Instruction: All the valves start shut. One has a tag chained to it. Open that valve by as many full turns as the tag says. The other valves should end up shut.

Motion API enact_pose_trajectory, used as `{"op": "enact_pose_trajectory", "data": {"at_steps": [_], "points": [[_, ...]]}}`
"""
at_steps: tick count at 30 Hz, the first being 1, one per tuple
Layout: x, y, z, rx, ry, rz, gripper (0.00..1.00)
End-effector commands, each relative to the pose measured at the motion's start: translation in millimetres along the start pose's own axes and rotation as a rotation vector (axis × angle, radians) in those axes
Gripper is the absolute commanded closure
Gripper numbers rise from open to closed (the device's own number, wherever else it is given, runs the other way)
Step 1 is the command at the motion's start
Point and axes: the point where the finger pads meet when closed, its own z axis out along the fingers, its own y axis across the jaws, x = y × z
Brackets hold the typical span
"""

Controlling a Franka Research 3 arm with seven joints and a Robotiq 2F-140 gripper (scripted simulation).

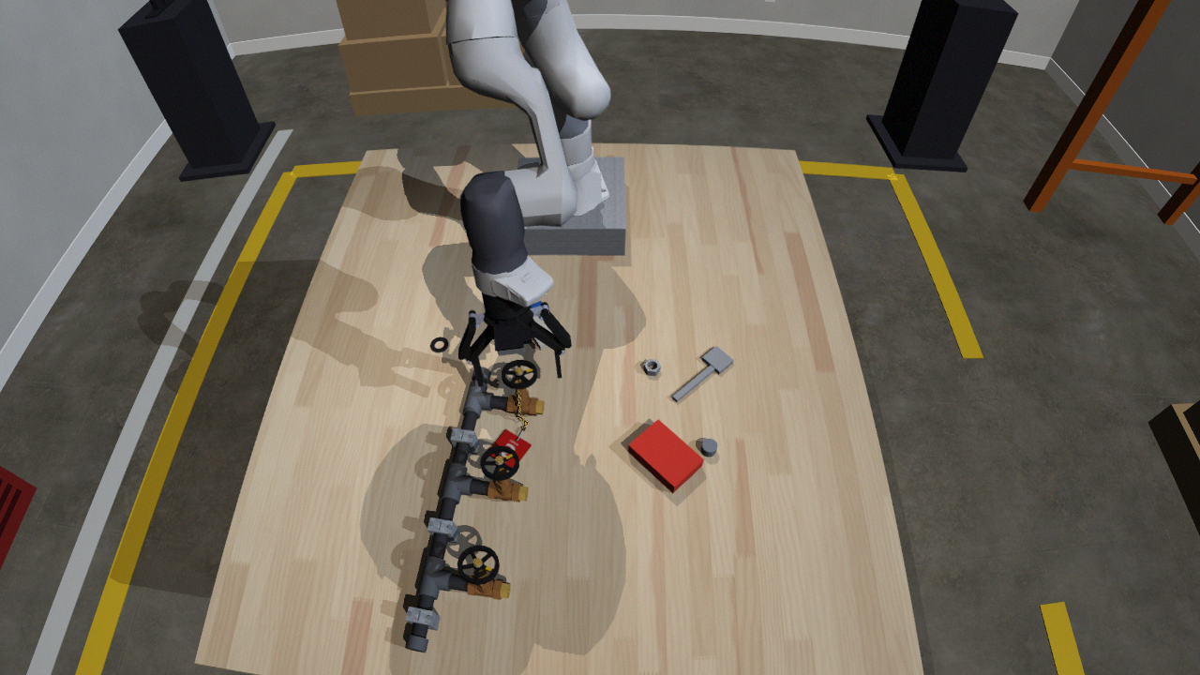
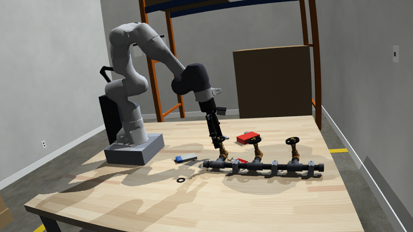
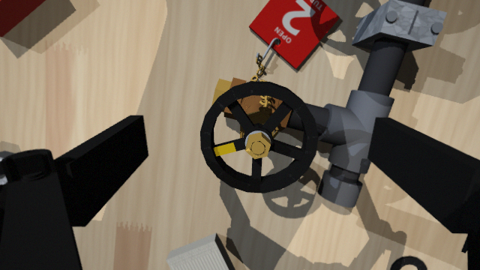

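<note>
A dark pipe manifold (image 1: 447, 485) (image 2: 266, 166) lies on the table with three brass valves, each with a black handwheel. The valve nearest the robot base has its handwheel (image 1: 519, 376) (image 3: 262, 89) chained to a red tag (image 1: 512, 444) (image 2: 241, 161) (image 3: 296, 26) reading "OPEN 2". Its yellow spoke (image 3: 225, 150) points left in the wrist view. My gripper (image 1: 514, 371) (image 2: 218, 139) (image 3: 257, 137) is open wide, its fingers either side of this handwheel and clear of the rim. The middle handwheel (image 1: 496, 455) (image 2: 254, 140) and the far one (image 1: 478, 563) (image 2: 292, 141) stand free.
A red box (image 1: 665, 454) (image 2: 247, 137), a grey cylinder (image 1: 707, 447), a hammer (image 1: 700, 375) and a nut (image 1: 648, 365) lie to the right of the valves. A black washer (image 1: 442, 349) (image 2: 181, 178) and a blue-grey block (image 2: 185, 157) lie near the gripper.
</note>
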Motion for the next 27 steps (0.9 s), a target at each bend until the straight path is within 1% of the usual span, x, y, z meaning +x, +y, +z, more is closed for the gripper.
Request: {"op": "enact_pose_trajectory", "data": {"at_steps": [1, 11, 13, 14, 27], "points": [[2.1, -0.4, -0.7, -0.016, 0.008, 0.279, 0.0], [2.1, -0.4, -0.7, 0.025, 0.016, 0.629, 0.0], [2.1, -0.4, -0.7, 0.025, 0.016, 0.629, 0.0], [2.1, -0.4, -0.7, 0.034, 0.018, 0.72, 0.0], [2.1, -0.4, -0.7, 0.084, 0.026, 1.178, 0.0]]}}
